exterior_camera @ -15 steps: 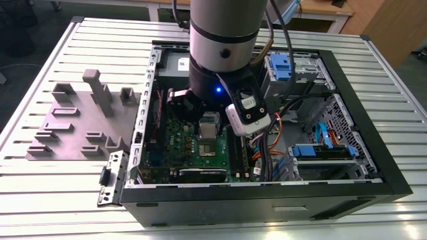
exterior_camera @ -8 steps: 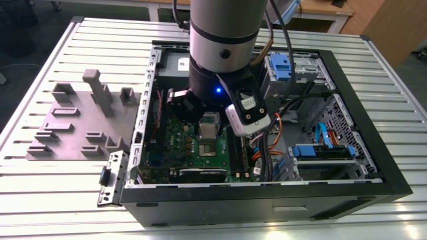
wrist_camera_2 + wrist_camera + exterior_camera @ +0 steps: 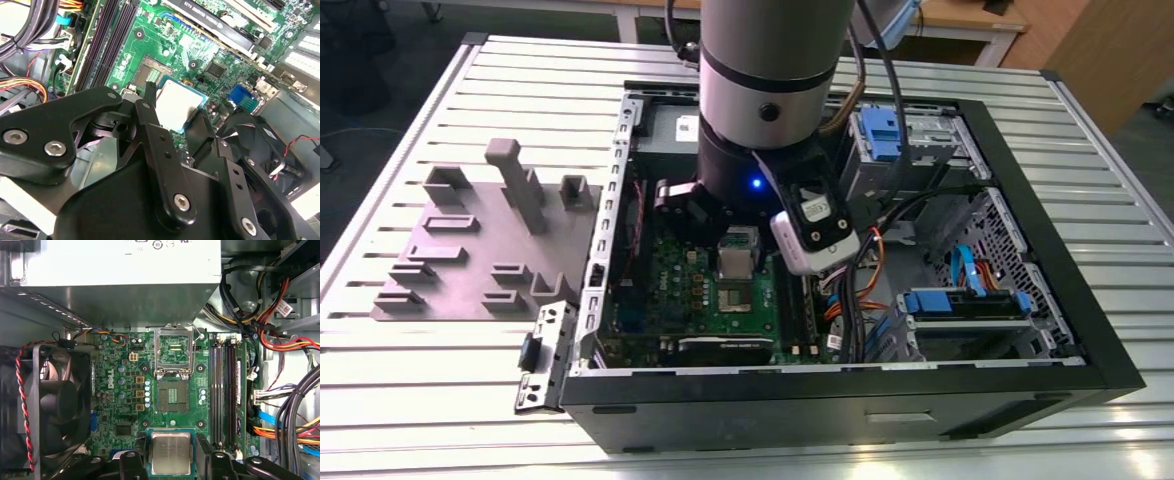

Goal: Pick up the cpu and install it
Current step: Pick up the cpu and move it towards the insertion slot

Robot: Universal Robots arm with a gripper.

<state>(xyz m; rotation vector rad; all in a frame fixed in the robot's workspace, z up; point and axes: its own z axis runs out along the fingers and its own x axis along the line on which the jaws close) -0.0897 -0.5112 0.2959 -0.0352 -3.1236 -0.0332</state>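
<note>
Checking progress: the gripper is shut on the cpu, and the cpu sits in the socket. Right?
No. The gripper is shut on the cpu, but the cpu is not in the socket: the first wrist view shows the socket empty and the cpu held apart from it.
</note>
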